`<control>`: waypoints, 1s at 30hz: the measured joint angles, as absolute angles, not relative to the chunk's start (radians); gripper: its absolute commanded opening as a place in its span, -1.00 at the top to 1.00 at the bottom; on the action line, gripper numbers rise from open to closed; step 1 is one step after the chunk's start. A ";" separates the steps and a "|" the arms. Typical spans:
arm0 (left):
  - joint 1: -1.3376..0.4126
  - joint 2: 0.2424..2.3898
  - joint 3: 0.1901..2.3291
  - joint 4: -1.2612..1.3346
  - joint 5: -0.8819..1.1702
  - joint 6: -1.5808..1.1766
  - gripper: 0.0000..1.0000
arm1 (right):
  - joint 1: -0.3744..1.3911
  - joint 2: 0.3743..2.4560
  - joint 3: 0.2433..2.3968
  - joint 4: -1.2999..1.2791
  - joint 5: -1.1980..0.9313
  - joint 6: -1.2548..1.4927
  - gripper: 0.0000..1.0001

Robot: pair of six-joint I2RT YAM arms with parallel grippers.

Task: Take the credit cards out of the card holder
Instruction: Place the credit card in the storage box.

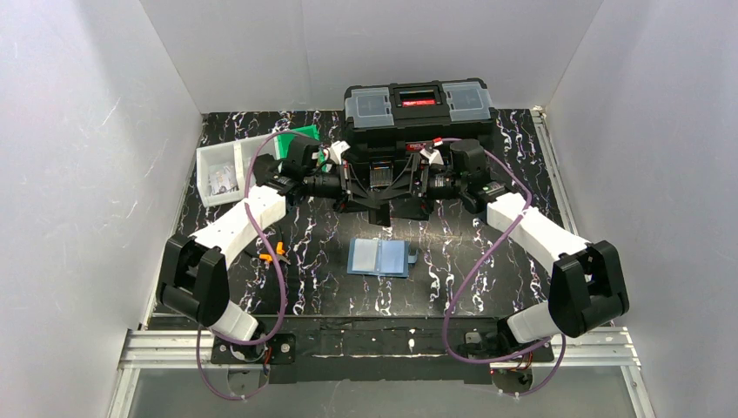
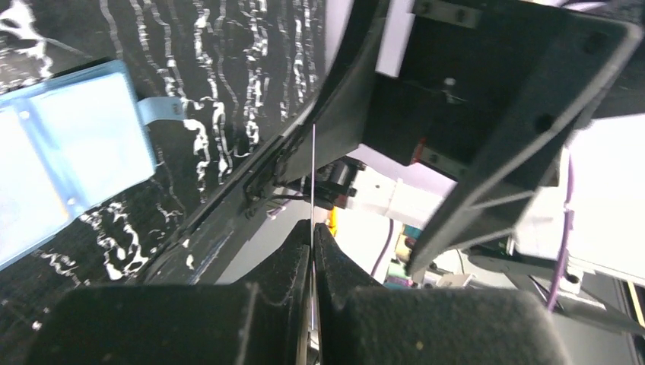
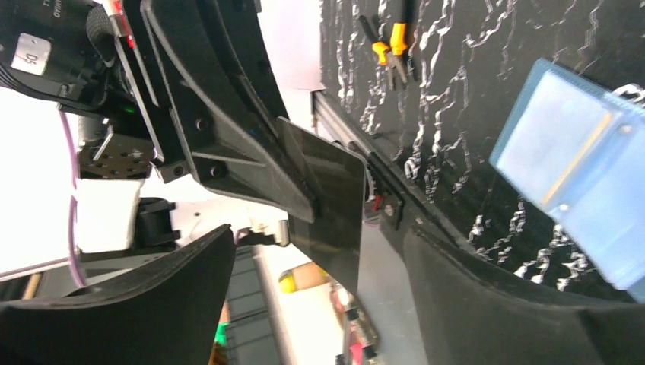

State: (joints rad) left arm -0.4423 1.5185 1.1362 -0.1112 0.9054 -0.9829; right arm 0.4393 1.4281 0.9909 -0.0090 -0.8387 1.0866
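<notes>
Your left jaws pinch the dark card [image 3: 327, 205] by one edge, so the rest sticks out free, maybe to pass it over. Your right jaws stand wide open on both sides of it, gripping nothing. Underneath, the card holder [image 1: 379, 258] lies open on the table [image 1: 331, 292], with room beside it and the toolbox [image 1: 418, 104] well behind

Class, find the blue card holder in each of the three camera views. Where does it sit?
Top external: the card holder lies open at the picture's centre.
Left wrist: card holder at the left edge.
Right wrist: card holder at the right edge.
Shared landmark: the black marbled table under it.
</notes>
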 measured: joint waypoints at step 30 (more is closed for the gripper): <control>-0.250 1.916 1.784 -0.941 -0.590 -0.377 1.00 | 0.441 1.284 1.031 -0.503 -0.623 0.778 -0.97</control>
State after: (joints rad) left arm -0.2504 1.9160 1.7844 -0.9413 -0.5896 -0.3771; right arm 0.4408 1.2839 1.0306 -0.5034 -0.6231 0.7780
